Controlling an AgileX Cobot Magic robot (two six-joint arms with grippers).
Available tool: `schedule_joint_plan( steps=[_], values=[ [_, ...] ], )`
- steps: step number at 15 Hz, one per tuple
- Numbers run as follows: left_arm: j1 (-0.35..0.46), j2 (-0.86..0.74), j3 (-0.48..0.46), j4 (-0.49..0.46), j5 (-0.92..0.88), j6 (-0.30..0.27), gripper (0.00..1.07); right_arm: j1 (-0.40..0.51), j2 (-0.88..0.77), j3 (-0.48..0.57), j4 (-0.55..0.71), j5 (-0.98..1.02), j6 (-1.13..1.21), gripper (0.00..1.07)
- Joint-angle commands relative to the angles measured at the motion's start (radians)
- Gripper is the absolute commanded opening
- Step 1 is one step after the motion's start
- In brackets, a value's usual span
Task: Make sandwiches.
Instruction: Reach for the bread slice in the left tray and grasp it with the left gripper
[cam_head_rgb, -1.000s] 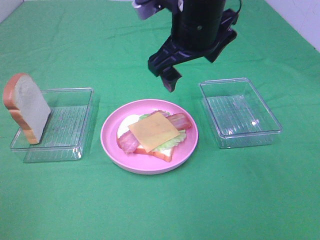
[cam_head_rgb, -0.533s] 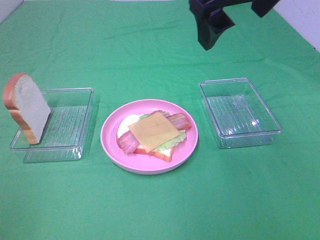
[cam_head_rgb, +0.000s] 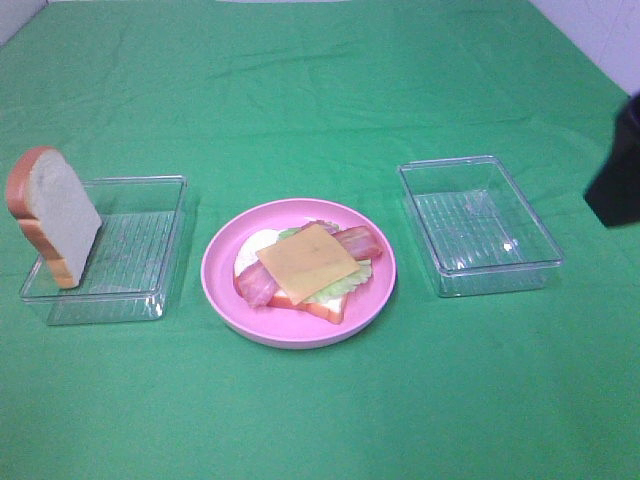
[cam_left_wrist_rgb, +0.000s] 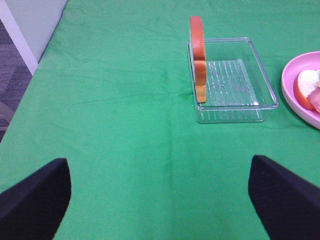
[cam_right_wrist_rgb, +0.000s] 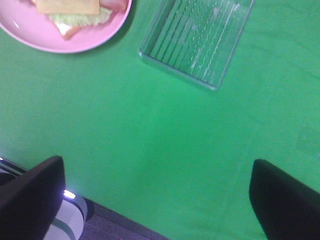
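Sandwich (cam_head_rgb: 306, 266) w/ cheese on top sits on plate (cam_head_rgb: 222, 283); left gripper (cam_left_wrist_rgb: 160, 200) & right gripper (cam_right_wrist_rgb: 160, 200) both wide, holding nothing

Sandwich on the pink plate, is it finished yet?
Nearly. On the pink plate sit bread, lettuce, bacon and cheese. Both grippers are open and holding nothing. Left to do: the last bread slice, leaning in the left tray, goes on top.

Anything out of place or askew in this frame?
One bread slice stands on edge, leaning against the left clear tray's outer end instead of lying flat. The open-faced stack on the pink plate has no top slice.
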Motion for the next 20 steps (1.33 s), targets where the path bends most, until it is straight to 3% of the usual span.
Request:
schedule_joint_plan(
  steps=[1, 4, 7, 14, 18, 20],
  values=[
    [0.001, -0.012, 0.001, 0.003, -0.003, 0.000, 0.89, -0.091, -0.119, 0.147, 0.030, 0.116, 0.013, 0.97],
    [0.001, -0.012, 0.001, 0.003, -0.003, 0.000, 0.89, -0.409, -0.323, 0.303, 0.031, 0.108, 0.012, 0.97],
    [0.001, -0.012, 0.001, 0.003, -0.003, 0.000, 0.89, -0.543, -0.526, 0.372, 0.027, 0.087, 0.016, 0.97],
    [0.001, -0.012, 0.001, 0.003, -0.003, 0.000, 0.89, -0.581, -0.883, 0.571, 0.088, -0.097, 0.028, 0.97],
    [0.001, -0.012, 0.001, 0.003, -0.003, 0.000, 0.89, -0.640, -1.049, 0.570, 0.205, -0.110, -0.100, 0.97],
    [0.001, -0.012, 0.001, 0.003, -0.003, 0.000, 0.89, -0.648, -1.048, 0.572, 0.243, -0.113, -0.149, 0.97]
  ],
)
